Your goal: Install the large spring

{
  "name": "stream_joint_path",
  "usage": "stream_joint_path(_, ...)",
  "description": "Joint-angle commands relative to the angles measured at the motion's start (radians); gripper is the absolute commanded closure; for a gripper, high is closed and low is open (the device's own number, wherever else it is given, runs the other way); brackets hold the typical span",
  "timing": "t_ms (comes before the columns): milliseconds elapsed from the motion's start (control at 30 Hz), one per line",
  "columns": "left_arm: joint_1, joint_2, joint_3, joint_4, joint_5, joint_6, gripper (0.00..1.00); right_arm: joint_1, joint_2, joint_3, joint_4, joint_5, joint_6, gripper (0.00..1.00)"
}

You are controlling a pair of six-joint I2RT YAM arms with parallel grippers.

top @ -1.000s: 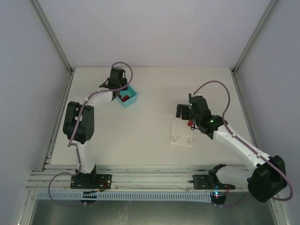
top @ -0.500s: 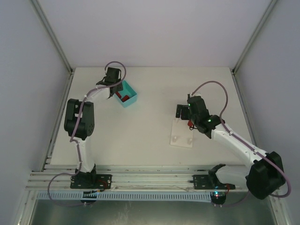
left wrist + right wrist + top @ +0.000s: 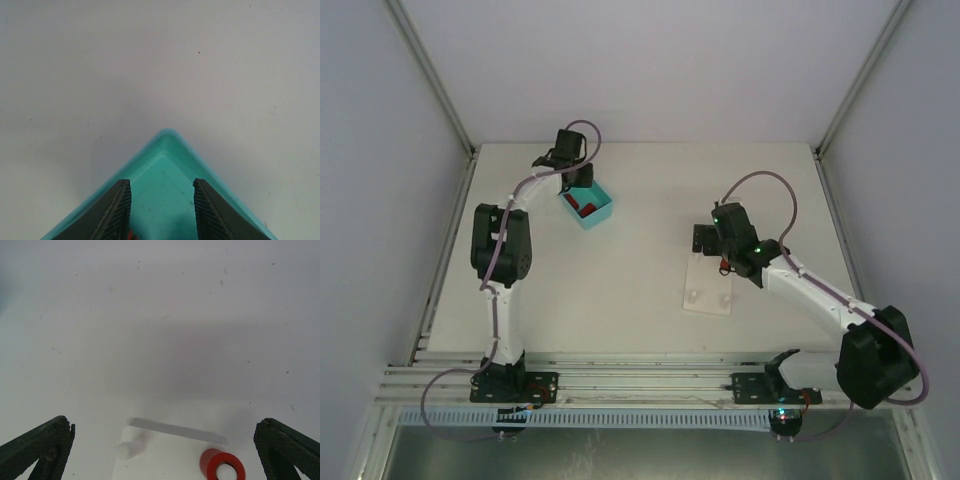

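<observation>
Left end effector [image 3: 160, 184] is spread over teal bin [image 3: 167, 136]; right end effector [image 3: 164, 422] is spread wide, empty. Spring is judged light, compressible: grip across mid-coils.

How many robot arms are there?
2. The left arm reaches to the teal box at the back left; the right arm hangs over the white plate. None seems hidden.

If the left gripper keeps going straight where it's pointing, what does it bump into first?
Probably the teal bin: the left gripper has its open fingers aimed at the bin's inside floor near a corner. Depth is unclear, so it might hit the corner wall instead.
</observation>
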Motion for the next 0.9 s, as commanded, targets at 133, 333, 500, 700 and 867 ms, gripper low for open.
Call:
stream_joint_path(133, 0.017, -0.054, 0.041, -0.065, 0.085, 0.066, 0.60, 0.005, 0.024, 0.033, -0.019, -0.093, 0.071, 0.01)
stream_joint_path(333, 0.014, -0.068, 0.038, -0.090, 0.073, 0.059, 0.60, 0.003, -0.016, 0.013, -0.041, 0.009, 0.141, 0.01)
stream_joint_path(500, 0.014, -0.078, 0.036, -0.117, 0.096, 0.042, 0.61, 0.004, -0.095, 0.018, -0.145, 0.012, 0.249, 0.01)
stream_joint_path(700, 0.030, -0.002, 0.103, -0.183, 0.143, -0.044, 0.65, 0.002, -0.008, 0.237, -0.468, 0.083, 0.302, 0.01)
stream_joint_path(867, 0.034, 0.067, 0.143, -0.195, 0.212, 0.068, 0.65, 0.001, 0.045, 0.282, -0.445, 0.086, 0.241, 0.01)
